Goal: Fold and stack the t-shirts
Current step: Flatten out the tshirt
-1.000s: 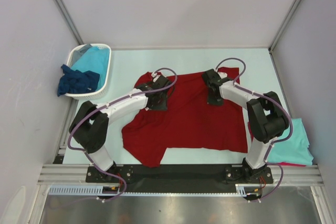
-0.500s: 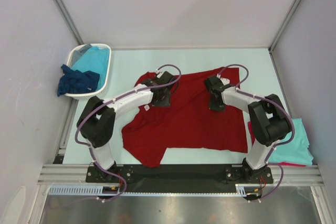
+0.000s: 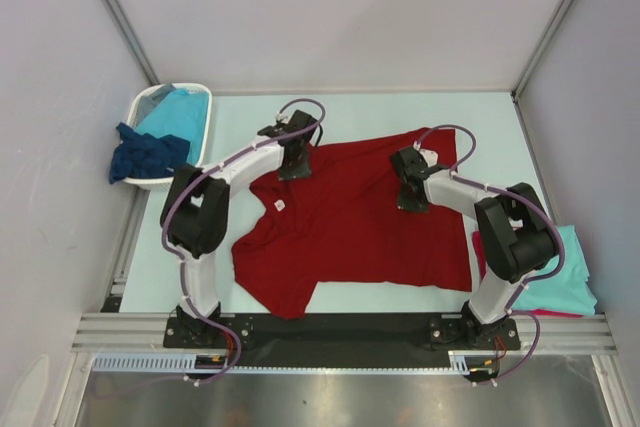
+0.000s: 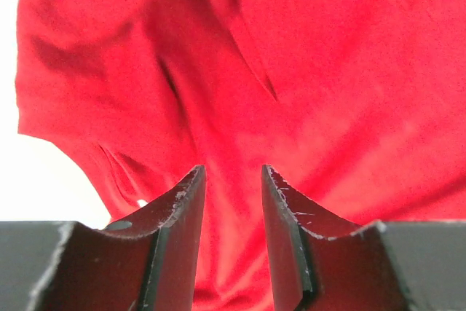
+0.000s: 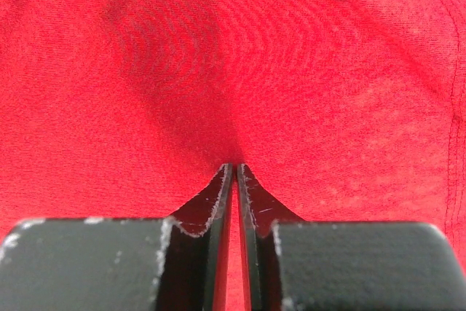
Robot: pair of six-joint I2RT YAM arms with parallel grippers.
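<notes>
A dark red t-shirt [image 3: 370, 227] lies spread across the middle of the table. My left gripper [image 3: 292, 167] hovers over its far left shoulder. In the left wrist view this gripper [image 4: 233, 172] is open, with red cloth [image 4: 306, 71] lying below the gap and nothing pinched. My right gripper [image 3: 410, 195] rests on the shirt's far right part. Its jaws [image 5: 234, 167] are closed to a thin slit against the red cloth [image 5: 182, 71], which lies smooth at the tips.
A white basket [image 3: 201, 147] at the far left holds a turquoise t-shirt [image 3: 182, 112], and a navy t-shirt [image 3: 148, 154] hangs over its rim. Beside the right arm's base, a folded turquoise t-shirt [image 3: 560, 272] lies on a red one [image 3: 545, 313].
The left gripper slid toward the far left over the shirt, and the shoulder there now lies flatter. The right gripper's jaws closed.
</notes>
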